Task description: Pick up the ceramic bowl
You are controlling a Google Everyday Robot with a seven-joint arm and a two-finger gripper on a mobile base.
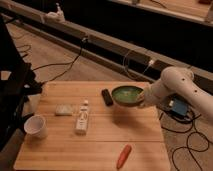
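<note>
The ceramic bowl [127, 95] is up off the wooden table [100, 145], held tilted w/ its paler mottled green inside facing the camera and its dark rim a bit higher on the far side. It hangs over the table's far right part, just right of a small black rectangular object [107, 96] lying flat on the wood. The gripper [143, 99] is at the bowl's right rim, at the end of the white arm [175, 87] that reaches in from the right side; fingers are closed on the bowl's right edge, gripping it, tho the fingertips themselves blur into the rim. Behind the arm, off the table's right edge, sits a blue box [178, 106] w/ cables trailing on the floor. On the table's left-middle area: a white bottle-like item [82, 120] lying on its side, nose pointing away from the camera, and just left of it a small pale flat packet [63, 110]. A small white cup [36, 126] stands upright near the left edge, well apart from the bowl. An orange-red carrot-shaped thing [123, 156] lies near the front edge, right of centre. Dark frame of some kit fills the left side; black cables run across the floor beyond the table.
</note>
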